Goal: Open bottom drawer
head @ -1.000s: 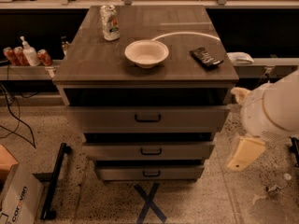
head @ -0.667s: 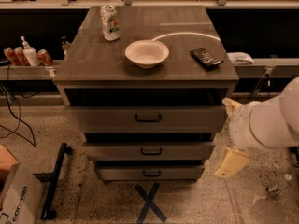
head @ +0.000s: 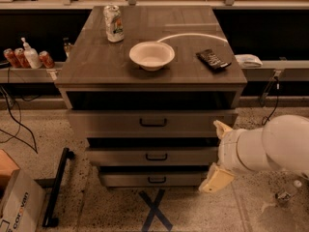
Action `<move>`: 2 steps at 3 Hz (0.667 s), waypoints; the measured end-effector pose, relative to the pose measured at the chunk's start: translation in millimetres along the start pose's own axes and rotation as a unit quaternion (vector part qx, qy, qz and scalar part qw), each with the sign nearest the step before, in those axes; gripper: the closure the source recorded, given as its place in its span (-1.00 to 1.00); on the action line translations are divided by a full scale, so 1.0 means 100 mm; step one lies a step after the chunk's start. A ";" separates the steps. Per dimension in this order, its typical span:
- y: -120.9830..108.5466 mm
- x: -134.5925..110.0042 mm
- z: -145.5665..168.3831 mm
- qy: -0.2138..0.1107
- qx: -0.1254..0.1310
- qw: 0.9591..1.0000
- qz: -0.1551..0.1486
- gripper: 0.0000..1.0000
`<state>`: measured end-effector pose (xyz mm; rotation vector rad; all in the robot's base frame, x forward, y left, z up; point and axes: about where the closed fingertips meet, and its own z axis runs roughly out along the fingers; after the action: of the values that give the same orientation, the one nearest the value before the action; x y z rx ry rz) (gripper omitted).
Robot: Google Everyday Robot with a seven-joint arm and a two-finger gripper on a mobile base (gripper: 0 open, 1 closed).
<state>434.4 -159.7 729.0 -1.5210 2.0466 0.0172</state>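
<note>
The bottom drawer (head: 125, 179) is the lowest and smallest grey-brown front of the cabinet, with a small black bar handle (head: 157, 180) at its centre. The middle drawer (head: 120, 156) and the top drawer (head: 106, 123) sit above it with like handles. My gripper (head: 220, 154) is at the cabinet's right front corner, level with the middle and bottom drawers. It is open and empty, with one cream finger up (head: 222, 128) and one down (head: 217, 179). It is to the right of the bottom handle and does not touch it.
On the cabinet top (head: 96, 57) stand a can (head: 113, 23), a white bowl (head: 151, 55) and a black flat object (head: 213, 60). Bottles (head: 30, 56) stand on the left ledge. A cardboard box (head: 17, 204), a black bar (head: 57, 187) and a blue tape X (head: 154, 210) are on the floor.
My arm and gripper have moved left and down, from beside the top drawer's right edge to the cabinet's lower right corner. The drawers have not moved.
</note>
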 end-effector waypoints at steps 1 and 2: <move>0.12 0.20 0.44 -0.020 -0.026 0.999 0.025 -1.00; 0.12 0.20 0.44 -0.020 -0.026 0.999 0.025 -1.00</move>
<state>439.2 -158.1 679.4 -1.4892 2.0665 0.1194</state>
